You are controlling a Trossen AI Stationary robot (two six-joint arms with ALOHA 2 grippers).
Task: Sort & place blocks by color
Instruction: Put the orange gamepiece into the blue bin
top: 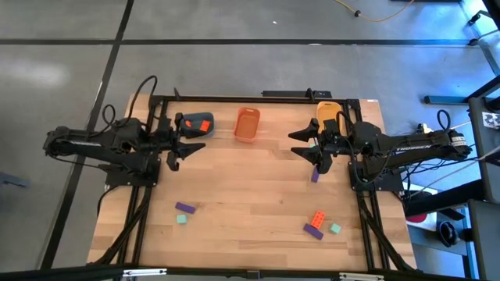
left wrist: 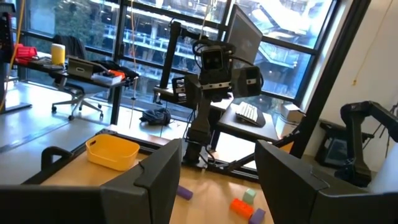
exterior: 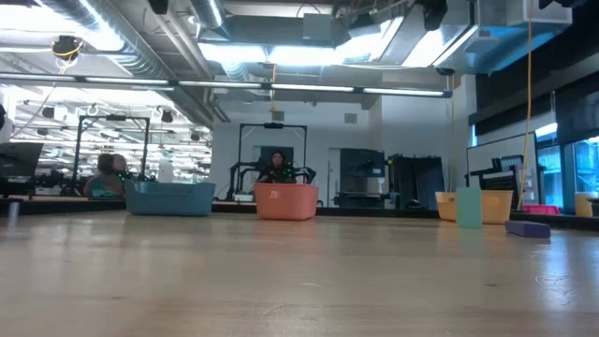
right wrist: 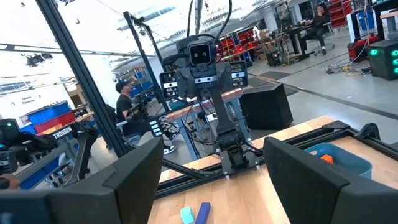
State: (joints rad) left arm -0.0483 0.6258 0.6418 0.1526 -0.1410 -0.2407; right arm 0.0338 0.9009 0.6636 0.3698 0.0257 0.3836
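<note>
1. You see the left gripper (top: 190, 147) beside the blue tray (top: 193, 123), jaws open, holding nothing.
2. The right gripper (top: 300, 144), jaws open and empty, is near the yellow tray (top: 327, 111).
3. Some blocks (top: 316, 224) lie on the counter (top: 250, 195) apart from the orange tray (top: 247, 124).

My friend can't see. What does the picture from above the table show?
Two dark robot arms reach over a wooden table, the left gripper and right gripper both open and empty. Blue-grey, orange and yellow trays line the far edge; small blocks lie scattered nearer.
</note>
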